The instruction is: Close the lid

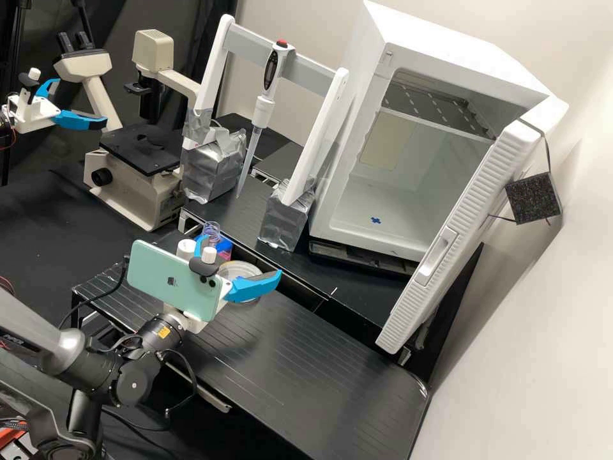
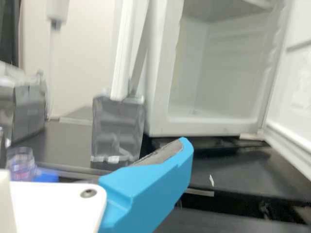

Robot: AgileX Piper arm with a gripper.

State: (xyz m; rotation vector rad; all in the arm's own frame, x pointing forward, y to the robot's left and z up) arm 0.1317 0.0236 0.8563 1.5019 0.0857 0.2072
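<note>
Door (image 1: 476,207), which we take as the lid, hangs open on the white cabinet (image 1: 440,38), roughly three o'clock from the claw (image 1: 240,257) in the high view. We've got the claw spread wide, gripping nothing, probably because shutting it just needs an outside shove.

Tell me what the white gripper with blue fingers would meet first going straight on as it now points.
Probably the silver foil-wrapped block at the foot of the slanted white post nearer the open white cabinet. The gripper hangs at an unclear height, so it might brush the clear round dish first.
</note>
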